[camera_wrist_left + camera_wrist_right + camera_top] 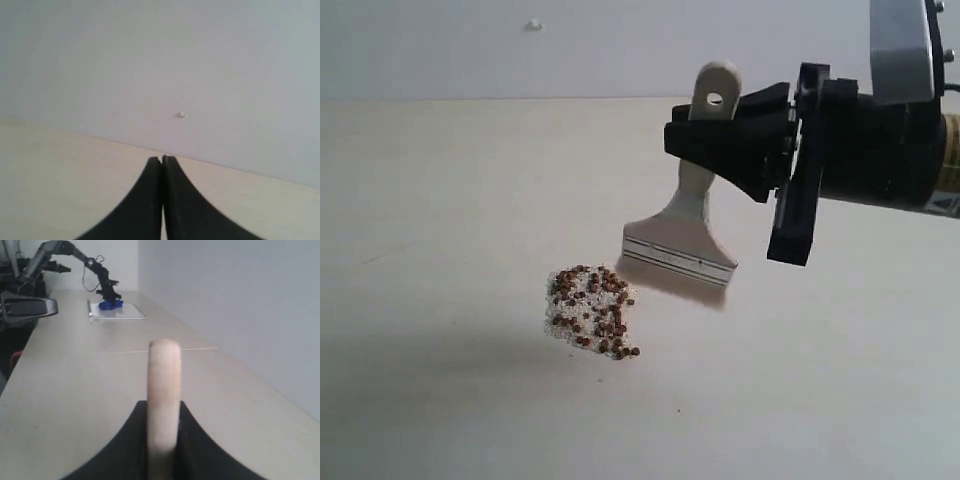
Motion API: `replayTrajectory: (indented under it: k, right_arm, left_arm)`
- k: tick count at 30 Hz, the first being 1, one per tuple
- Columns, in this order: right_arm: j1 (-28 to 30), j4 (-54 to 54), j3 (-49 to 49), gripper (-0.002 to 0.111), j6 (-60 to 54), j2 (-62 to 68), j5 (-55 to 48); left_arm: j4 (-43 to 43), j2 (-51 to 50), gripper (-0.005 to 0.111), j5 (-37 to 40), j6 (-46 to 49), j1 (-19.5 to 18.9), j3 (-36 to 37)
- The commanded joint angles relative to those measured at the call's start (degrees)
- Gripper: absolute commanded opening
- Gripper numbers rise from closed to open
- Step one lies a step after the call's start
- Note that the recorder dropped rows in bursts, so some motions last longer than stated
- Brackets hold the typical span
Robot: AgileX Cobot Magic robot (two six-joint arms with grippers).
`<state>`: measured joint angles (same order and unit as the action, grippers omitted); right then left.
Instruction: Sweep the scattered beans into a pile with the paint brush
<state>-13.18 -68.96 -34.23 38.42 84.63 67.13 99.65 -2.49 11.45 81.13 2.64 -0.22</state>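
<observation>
Beans [592, 312]: tiny, round, reddish-brown, closely clustered

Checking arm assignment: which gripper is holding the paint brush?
The right gripper, clamped on the paint brush handle; the left gripper is shut on nothing.

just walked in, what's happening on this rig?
The right gripper is shut on the paint brush handle, bristles down above the table, just right of the beans in the exterior view. The beans sit bunched in one small patch with white crumbs. The left gripper is shut, empty, and outside the exterior view.
</observation>
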Motion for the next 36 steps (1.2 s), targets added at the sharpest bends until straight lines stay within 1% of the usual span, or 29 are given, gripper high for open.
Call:
replayTrajectory:
  k: [1, 4, 6, 9, 17, 24, 32, 36]
  right_arm:
    - [0.3, -13.44, -7.5, 0.0, 4.84, 3.06, 2.84]
    - [0.3, -20.76, -11.71, 0.0, 9.53, 7.08, 2.84]
    - [0.3, -23.67, -13.63, 0.0, 11.42, 9.47, 2.84]
    - [0.3, -24.7, -14.89, 0.0, 12.86, 13.54, 2.84]
    - [-0.17, -27.18, -14.87, 0.0, 11.59, 21.16, 2.84]
    - [-0.17, -27.59, -15.44, 0.0, 11.45, 20.82, 2.84]
    - [-0.17, -29.61, -17.77, 0.0, 15.68, 18.47, 2.84]
    - [-2.24, -30.73, -18.96, 0.0, 17.85, 18.34, 2.84]
  left_arm:
    - [0.3, 0.41, 0.0, 0.23, 0.03, 0.26, 0.22]
    - [0.3, 0.41, 0.0, 0.23, 0.03, 0.26, 0.22]
    - [0.3, 0.41, 0.0, 0.23, 0.03, 0.26, 0.22]
    - [0.3, 0.41, 0.0, 0.23, 0.03, 0.26, 0.22]
    - [0.3, 0.41, 0.0, 0.23, 0.03, 0.26, 0.22]
    - [0.3, 0.41, 0.0, 0.23, 0.03, 0.26, 0.22]
    - [0.3, 0.41, 0.0, 0.23, 0.03, 0.26, 0.22]
    - [0.3, 0.41, 0.0, 0.23, 0.03, 0.26, 0.22]
